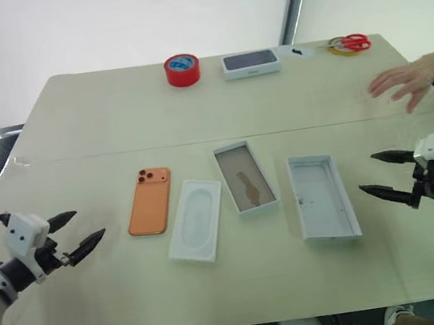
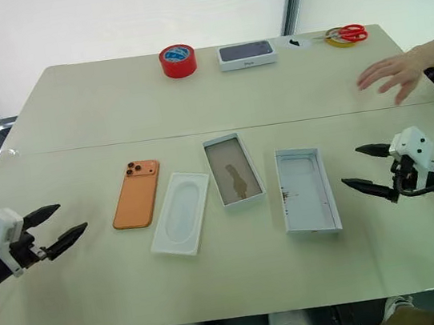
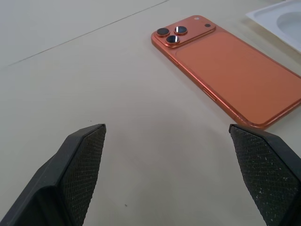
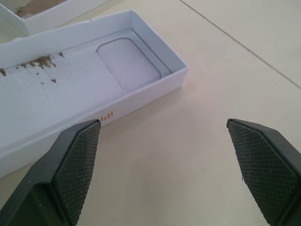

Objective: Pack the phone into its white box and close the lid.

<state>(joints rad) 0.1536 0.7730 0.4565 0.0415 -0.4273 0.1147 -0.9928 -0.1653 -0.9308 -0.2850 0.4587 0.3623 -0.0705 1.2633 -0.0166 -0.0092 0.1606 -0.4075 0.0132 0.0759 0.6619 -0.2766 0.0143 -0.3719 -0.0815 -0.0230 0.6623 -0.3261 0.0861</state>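
Observation:
The orange phone lies camera side up on the table, left of centre. The white box, with a tan floor, sits open in the middle. To its right the lid lies with its white inside facing up. My left gripper hovers open, a short way to the left of the phone and pointing toward it. My right gripper hovers open just right of the lid. Both grippers are empty.
A white insert with an oval recess lies between phone and box. At the far edge stand a red tape roll, a white box with a dark top and scissors. A person's hand reaches over the far right.

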